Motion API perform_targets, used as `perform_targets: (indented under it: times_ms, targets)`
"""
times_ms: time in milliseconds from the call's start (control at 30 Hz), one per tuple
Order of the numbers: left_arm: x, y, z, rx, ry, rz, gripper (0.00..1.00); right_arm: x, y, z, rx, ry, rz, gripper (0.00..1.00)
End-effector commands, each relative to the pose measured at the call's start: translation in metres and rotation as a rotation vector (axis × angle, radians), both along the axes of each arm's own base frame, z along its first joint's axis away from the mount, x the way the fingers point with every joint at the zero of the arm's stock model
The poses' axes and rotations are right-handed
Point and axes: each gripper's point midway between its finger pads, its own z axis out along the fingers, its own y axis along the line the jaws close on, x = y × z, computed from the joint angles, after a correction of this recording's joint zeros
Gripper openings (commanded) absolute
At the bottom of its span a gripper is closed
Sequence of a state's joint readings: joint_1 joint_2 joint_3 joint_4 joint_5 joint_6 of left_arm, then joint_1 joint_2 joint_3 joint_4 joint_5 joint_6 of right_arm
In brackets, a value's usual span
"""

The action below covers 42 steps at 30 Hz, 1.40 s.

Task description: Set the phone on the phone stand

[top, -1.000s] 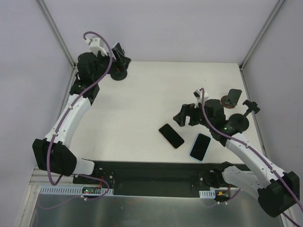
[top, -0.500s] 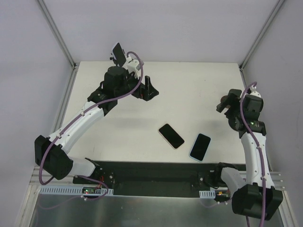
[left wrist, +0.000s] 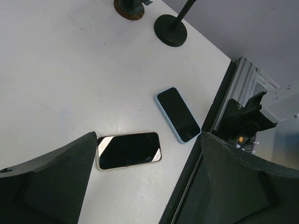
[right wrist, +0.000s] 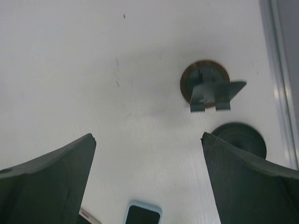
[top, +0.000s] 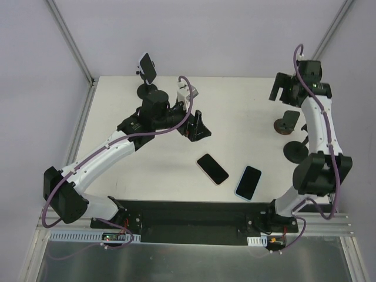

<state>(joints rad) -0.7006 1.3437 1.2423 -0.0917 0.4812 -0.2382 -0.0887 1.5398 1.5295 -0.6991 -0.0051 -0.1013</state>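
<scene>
The left pincer hangs released, its jaws wide, over the middle of the table, a little behind the dark phone. The blue-cased phone lies flat just beside that one, near the front edge. The right pincer is released too, over the far right corner, near the phone stand with the brown base. This stand is well apart from both phones.

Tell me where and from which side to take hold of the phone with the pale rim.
Probably from straight above, across the two long edges near the middle. The phone with the pale rim lies flat, screen up, clear of the blue-cased phone, so only its thin sides offer opposed faces to the left gripper.
</scene>
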Motion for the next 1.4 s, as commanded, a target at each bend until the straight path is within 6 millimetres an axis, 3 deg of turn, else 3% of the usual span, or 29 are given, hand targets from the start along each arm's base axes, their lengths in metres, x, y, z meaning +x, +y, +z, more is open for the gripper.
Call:
perform_targets:
  times_ms: [0,33,100,133,167,267,433,733,967,1133,1367]
  targets:
    - [-0.009,0.002,0.033,-0.054,-0.089,-0.035,0.91,0.013,-0.026,0.031,-0.13,0.096,-0.016,0.99]
    - [-0.01,0.003,0.033,-0.052,-0.093,-0.037,0.92,0.024,-0.031,0.014,-0.131,0.156,-0.008,0.99]
    - [-0.014,0.004,0.038,-0.061,-0.104,-0.053,0.92,0.027,-0.035,0.011,-0.135,0.212,0.025,1.0]
    - [-0.017,0.003,0.041,-0.067,-0.104,-0.061,0.93,0.033,-0.038,0.023,-0.158,0.193,0.046,1.0]
    - [-0.019,0.003,0.042,-0.069,-0.105,-0.067,0.93,0.038,-0.041,0.009,-0.165,0.242,0.054,1.0]
    - [-0.021,-0.003,0.036,-0.055,-0.101,-0.099,0.93,0.033,-0.053,-0.005,-0.18,0.305,0.076,1.0]
    - [-0.023,-0.015,0.015,-0.024,-0.06,-0.127,0.93,0.031,-0.054,-0.027,-0.036,0.329,0.131,1.0]
    - [-0.02,-0.021,0.0,-0.003,-0.019,-0.134,0.92,0.039,-0.073,-0.063,-0.07,0.431,0.114,1.0]
    - [-0.022,-0.027,-0.009,-0.004,0.024,-0.154,0.92,0.035,-0.09,-0.075,-0.137,0.494,0.06,1.0]
    - [-0.023,-0.027,-0.008,-0.007,0.022,-0.159,0.91,0.036,-0.091,-0.083,-0.136,0.505,0.059,1.0]
    - [-0.024,-0.027,-0.007,-0.008,0.014,-0.169,0.91,0.05,-0.092,-0.084,-0.113,0.469,0.084,1.0]
